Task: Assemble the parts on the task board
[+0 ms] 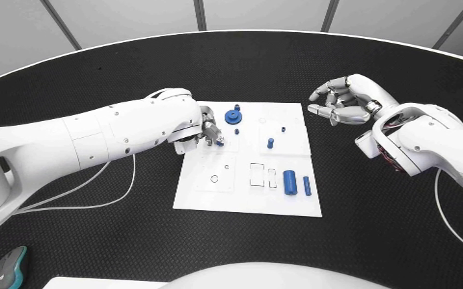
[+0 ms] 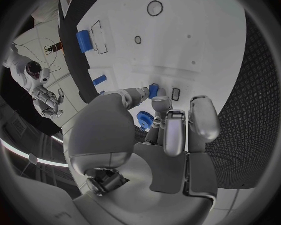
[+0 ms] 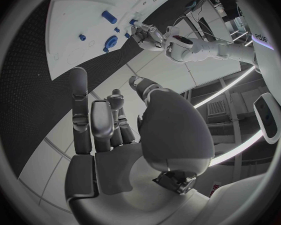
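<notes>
The white task board [image 1: 253, 199] lies mid-table. My left hand [image 1: 205, 130] hovers over the board's left side and pinches a small blue peg [image 1: 220, 144] between thumb and finger; the left wrist view shows that peg [image 2: 153, 90] at the fingertips, just above the board [image 2: 197, 40]. A blue gear [image 1: 233, 116] stands beside the hand near the far edge. Another short blue peg [image 1: 270, 144] stands mid-board. A thick blue cylinder [image 1: 290, 180] and a thin blue bar [image 1: 307, 185] lie near the right edge. My right hand [image 1: 344, 100] hangs off the board's far right corner, fingers apart, holding nothing.
Empty outlined slots [image 1: 259, 173] and a ring mark [image 1: 214, 179] sit on the board's near half. A white cable [image 1: 106, 199] loops on the black table [image 1: 116, 75] at the left. The table's curved rim [image 1: 58, 58] runs behind.
</notes>
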Robot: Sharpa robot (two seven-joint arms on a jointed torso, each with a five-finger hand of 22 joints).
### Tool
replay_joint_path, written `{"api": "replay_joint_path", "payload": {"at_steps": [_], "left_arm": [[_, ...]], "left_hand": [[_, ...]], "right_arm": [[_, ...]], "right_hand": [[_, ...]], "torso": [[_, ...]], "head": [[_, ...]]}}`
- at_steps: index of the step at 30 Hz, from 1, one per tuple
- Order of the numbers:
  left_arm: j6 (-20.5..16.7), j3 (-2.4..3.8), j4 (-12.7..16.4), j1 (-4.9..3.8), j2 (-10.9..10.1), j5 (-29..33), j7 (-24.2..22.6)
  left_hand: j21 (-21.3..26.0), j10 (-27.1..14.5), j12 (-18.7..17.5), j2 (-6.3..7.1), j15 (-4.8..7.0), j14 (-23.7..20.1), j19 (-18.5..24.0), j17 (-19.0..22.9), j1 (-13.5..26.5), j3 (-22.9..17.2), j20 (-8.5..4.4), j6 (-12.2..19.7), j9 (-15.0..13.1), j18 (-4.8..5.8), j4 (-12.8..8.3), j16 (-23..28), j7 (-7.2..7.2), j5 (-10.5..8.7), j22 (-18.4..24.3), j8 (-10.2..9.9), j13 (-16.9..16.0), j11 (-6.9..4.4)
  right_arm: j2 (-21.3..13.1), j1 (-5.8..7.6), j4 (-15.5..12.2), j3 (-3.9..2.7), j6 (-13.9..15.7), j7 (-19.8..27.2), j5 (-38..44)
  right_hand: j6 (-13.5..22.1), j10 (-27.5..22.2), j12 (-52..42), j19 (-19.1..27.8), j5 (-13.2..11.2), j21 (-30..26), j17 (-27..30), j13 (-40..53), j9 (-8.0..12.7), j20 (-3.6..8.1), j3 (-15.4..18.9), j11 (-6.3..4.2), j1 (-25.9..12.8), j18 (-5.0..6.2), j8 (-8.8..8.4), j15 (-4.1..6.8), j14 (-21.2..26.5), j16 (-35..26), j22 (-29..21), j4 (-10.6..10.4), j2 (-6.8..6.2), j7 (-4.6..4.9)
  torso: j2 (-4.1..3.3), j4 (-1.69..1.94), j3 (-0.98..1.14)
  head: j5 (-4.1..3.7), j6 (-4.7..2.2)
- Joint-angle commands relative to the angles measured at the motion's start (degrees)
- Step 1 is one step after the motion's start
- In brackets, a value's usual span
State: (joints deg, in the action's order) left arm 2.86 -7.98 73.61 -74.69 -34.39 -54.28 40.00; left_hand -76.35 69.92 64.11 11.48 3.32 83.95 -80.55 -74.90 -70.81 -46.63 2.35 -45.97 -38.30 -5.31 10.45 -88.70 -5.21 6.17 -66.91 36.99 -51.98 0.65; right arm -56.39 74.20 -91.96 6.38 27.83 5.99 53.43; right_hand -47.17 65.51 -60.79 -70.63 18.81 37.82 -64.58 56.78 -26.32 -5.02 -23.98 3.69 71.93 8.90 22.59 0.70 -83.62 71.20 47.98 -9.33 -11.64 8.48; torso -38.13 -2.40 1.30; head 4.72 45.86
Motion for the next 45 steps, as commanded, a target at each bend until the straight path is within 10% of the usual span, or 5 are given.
{"api": "replay_joint_path", "payload": {"at_steps": [1,25,45], "left_arm": [[-0.62,0.0,-0.02,0.0,0.02,0.18,0.08],[1.65,0.03,1.32,-0.11,-1.77,2.51,-0.76],[6.36,0.1,-0.4,-2.16,-0.5,2.59,-0.68]], "left_hand": [[-0.17,0.52,0.37,-1.75,-0.35,5.45,-0.12,-13.15,-0.79,-5.18,0.45,0.05,-0.27,0.57,-4.45,-0.14,-0.33,0.33,-0.17,0.6,-0.27,0.15],[-0.38,2.02,1.59,-1.39,-0.22,5.48,-0.02,-13.23,0.97,-9.74,0.61,-1.22,-0.84,0.54,-8.71,-0.2,-0.12,0.59,-0.35,2.15,-1.74,-0.05],[-0.46,2.45,2.0,-0.98,-0.12,5.51,0.01,-13.34,1.09,-10.57,0.55,-1.57,-1.12,0.54,-9.58,-0.27,-0.02,0.89,-0.42,2.54,-2.32,-0.14]], "right_arm": [[-0.02,0.0,-0.01,0.0,-0.03,-0.02,0.0],[-0.15,0.0,-0.06,0.0,-0.17,-0.1,0.0],[-0.13,0.0,0.04,0.0,-0.1,-0.06,0.0]], "right_hand": [[0.36,0.08,0.06,-0.51,0.3,-0.27,-0.12,0.08,0.02,0.05,0.06,-0.25,0.69,0.71,0.38,0.27,-0.27,-0.2,-0.06,-0.31,0.0,-0.07],[0.36,0.08,0.06,-0.51,0.3,-0.27,-0.12,0.08,0.02,0.05,0.06,-0.25,0.69,0.71,0.38,0.27,-0.27,-0.2,-0.06,-0.31,0.0,-0.07],[0.4,0.04,0.11,-0.58,0.34,-0.33,0.04,0.0,0.05,0.06,0.07,-0.25,0.71,0.71,0.46,0.28,-0.25,-0.39,-0.05,-0.36,-0.06,-0.07]], "torso": [[0.02,-0.01,0.01],[0.06,0.04,0.01],[0.01,-0.06,0.01]], "head": [[0.02,-0.02],[-0.03,-0.12],[-0.04,-0.27]]}}
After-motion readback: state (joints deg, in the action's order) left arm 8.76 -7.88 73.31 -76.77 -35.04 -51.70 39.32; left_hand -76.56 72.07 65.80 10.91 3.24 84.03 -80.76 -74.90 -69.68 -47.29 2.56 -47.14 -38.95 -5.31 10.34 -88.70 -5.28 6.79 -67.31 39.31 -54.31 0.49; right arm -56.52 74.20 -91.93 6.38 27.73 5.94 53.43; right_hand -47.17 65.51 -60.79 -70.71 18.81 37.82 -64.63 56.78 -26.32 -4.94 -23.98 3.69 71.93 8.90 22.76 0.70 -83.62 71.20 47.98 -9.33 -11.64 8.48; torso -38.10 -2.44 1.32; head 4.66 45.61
